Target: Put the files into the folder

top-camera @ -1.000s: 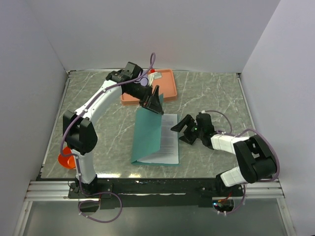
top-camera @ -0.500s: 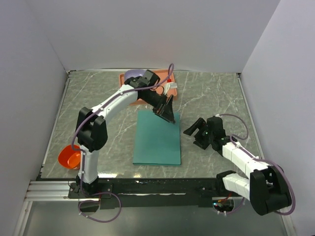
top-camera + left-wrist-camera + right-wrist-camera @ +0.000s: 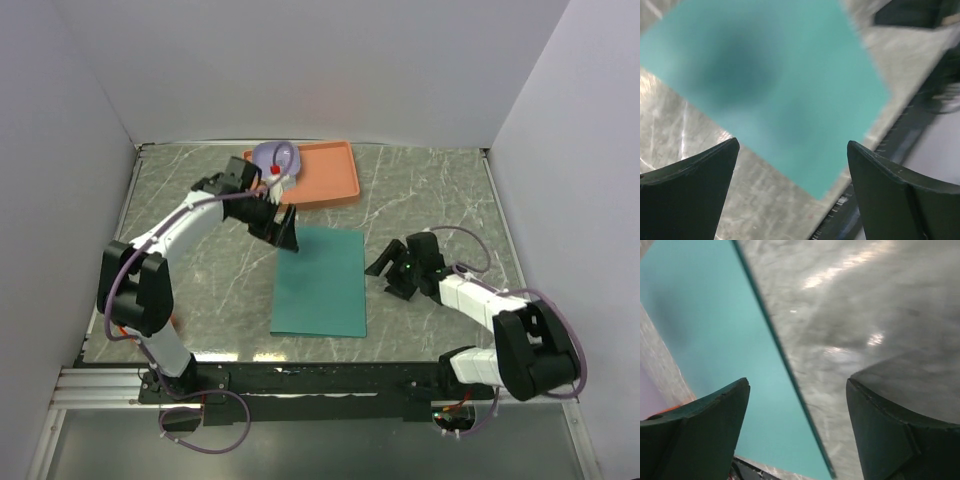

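- Folder [image 3: 320, 285] is lying shut mid-worktop; files are not showing.
- We are hovering left gripper [image 3: 286, 236] and right gripper [image 3: 386, 274] open, empty, beside it.
- Filing seems done; next, moving arms in to the folder.

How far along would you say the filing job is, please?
Looks done: the flat teal card folder lies closed on the marble table, no white paper sheets showing outside it. In hand: nothing; the left gripper and right gripper stand open, empty. Left: seemingly nothing.

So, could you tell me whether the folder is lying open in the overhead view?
No, the folder lies flat and closed, showing only its teal cover.
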Robot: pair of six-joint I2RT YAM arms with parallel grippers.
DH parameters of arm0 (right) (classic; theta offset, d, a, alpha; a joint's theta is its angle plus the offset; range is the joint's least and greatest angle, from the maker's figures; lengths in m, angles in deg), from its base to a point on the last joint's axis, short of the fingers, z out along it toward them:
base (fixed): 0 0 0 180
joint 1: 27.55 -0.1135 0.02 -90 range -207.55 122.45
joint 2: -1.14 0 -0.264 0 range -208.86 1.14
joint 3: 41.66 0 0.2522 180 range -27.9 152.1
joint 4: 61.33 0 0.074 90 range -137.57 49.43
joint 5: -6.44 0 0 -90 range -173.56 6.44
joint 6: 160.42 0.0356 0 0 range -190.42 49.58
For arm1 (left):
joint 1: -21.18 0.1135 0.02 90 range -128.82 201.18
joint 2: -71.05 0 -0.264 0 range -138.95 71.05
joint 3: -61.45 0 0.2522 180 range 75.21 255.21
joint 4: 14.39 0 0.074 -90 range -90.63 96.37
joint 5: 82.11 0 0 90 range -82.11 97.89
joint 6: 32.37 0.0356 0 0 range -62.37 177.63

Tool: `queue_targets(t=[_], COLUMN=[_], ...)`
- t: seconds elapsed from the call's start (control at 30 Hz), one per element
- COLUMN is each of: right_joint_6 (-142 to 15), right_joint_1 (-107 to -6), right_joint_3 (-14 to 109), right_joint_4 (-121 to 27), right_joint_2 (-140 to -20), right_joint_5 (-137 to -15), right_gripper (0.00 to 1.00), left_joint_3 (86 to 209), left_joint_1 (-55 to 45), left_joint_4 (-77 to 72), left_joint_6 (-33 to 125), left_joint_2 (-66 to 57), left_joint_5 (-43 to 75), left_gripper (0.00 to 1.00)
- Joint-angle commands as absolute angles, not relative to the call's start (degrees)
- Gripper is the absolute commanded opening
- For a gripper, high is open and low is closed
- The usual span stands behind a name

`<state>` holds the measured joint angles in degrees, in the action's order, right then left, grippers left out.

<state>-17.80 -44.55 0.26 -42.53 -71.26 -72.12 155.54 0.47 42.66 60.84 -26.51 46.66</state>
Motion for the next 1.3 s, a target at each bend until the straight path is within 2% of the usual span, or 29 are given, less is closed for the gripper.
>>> queue_targets(t=[0.0, 0.27, 0.63, 0.97, 1.27], right_joint_6=[-18.9, -18.7, -16.8, -15.3, -17.7], right_joint_1=[-47.9, -51.9, -57.0, -60.9, -61.0], right_joint_3=[4.7, 7.7, 12.3, 13.1, 15.7], right_joint_4=[-45.9, -46.3, -47.3, -47.3, -44.8], right_joint_2=[-75.8, -81.8, -89.6, -91.7, -91.1], right_joint_5=[-73.1, -75.0, -75.0, -75.7, -76.4], right_gripper=[0.81, 0.74, 0.73, 0.72, 0.75], left_joint_3=[146.1, 141.3, 138.8, 134.4, 133.0], left_joint_1=[-1.8, -1.8, -1.8, -1.8, -1.8], left_joint_4=[31.7, 29.3, 28.8, 28.9, 31.5], left_joint_6=[64.2, 65.6, 66.9, 66.5, 66.7], left_joint_2=[-24.0, -27.4, -31.3, -26.5, -22.7], left_joint_5=[35.1, 39.1, 41.9, 41.1, 40.3], left_gripper=[0.96, 0.96, 0.96, 0.96, 0.96])
